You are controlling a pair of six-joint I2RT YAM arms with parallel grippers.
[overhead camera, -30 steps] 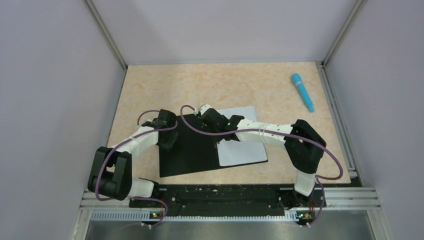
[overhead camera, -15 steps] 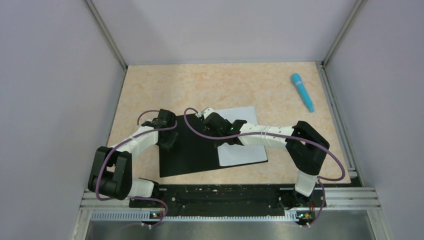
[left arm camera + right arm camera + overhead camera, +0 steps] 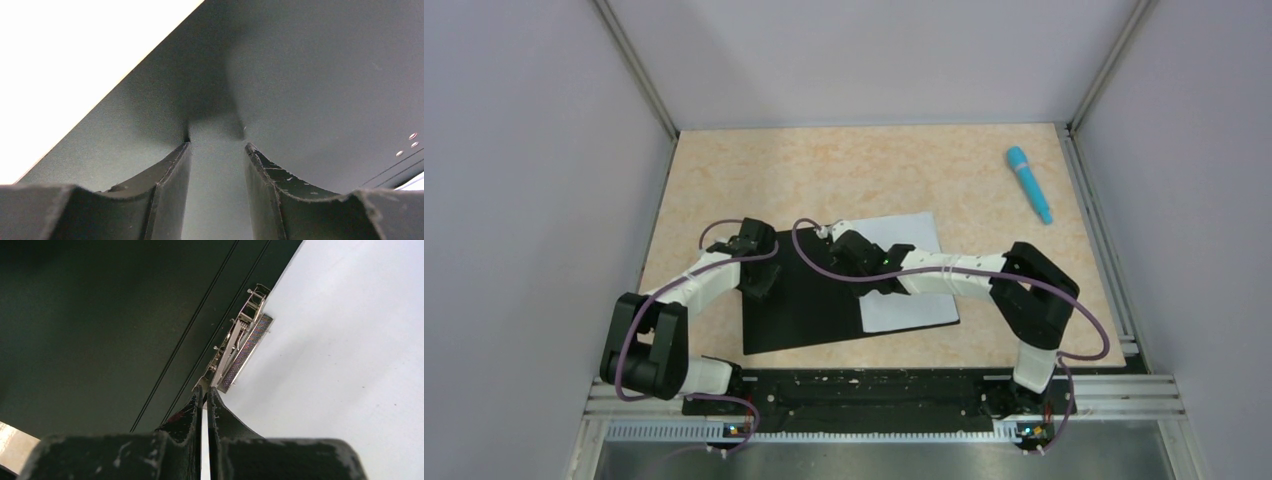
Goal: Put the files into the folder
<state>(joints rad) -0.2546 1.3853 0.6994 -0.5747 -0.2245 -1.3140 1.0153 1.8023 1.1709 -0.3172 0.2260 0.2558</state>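
Right gripper pressed together, tips at the near end of the metal clip; whether they pinch its lever, cannot tell. Left gripper half spread, nothing between the fingers, tips down on the black inside of the folder, seemingly pinning the left cover flat.

Folder lies open towards the near edge of the worktop, left of centre. Files lie on its right half, left edge at the clip.

Step, as I read it: securing the sheets under the clip. Next move wants a small, exact push on the lever, sheets undisturbed.

Overhead view gives the layout, but the wrist hides the clip. Right wrist view alone shows clip against paper edge. Left wrist view shows mostly black cover.
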